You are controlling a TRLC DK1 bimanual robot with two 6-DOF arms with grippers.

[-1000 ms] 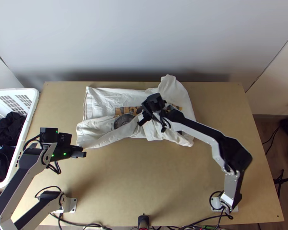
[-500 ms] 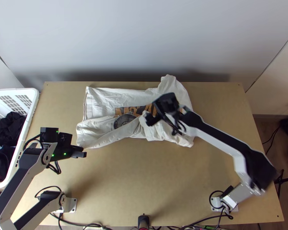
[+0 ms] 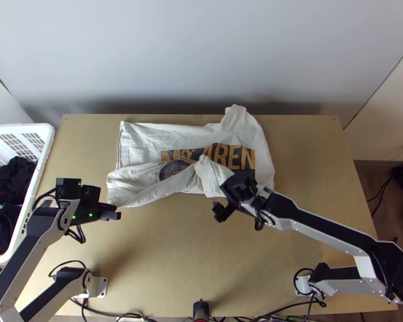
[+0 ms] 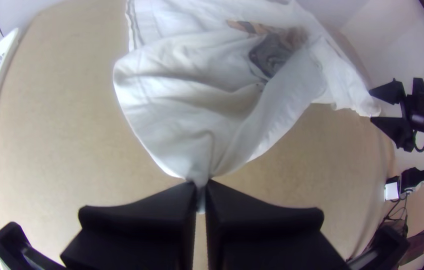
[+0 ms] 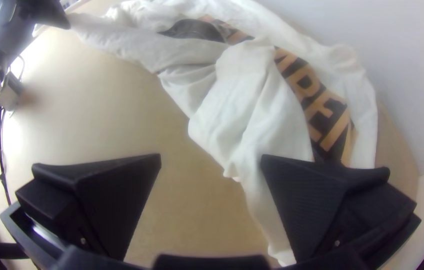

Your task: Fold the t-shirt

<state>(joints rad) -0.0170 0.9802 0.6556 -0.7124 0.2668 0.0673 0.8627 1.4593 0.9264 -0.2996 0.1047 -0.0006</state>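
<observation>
Clock directions follow the top view, twelve at the table's far edge. The white cloth t-shirt with a black-and-gold printed panel (image 3: 142, 140) lies toward twelve on the light wooden table (image 3: 164, 257), partly spread and wrinkled. A loose fold crosses part of the print from the shirt's eight o'clock corner to its middle; a rumpled portion juts out at one o'clock.

The left gripper (image 3: 117, 212) stands at that eight o'clock corner. Its black fingers (image 4: 142, 215) are pressed close together, with a gathered tip of the white cloth pinched between them.

The right gripper (image 3: 221, 201) is at the shirt's five o'clock side, near the edge. Its fingers (image 5: 317, 200) are wide apart. Part of the shirt passes behind one finger; contact with it cannot be determined.

Farther out, at ten o'clock, is a white slotted plastic basket (image 3: 47, 134) containing dark cloth items (image 3: 16, 180). Black cables (image 3: 110, 314) run along the table's near edge, around seven.
</observation>
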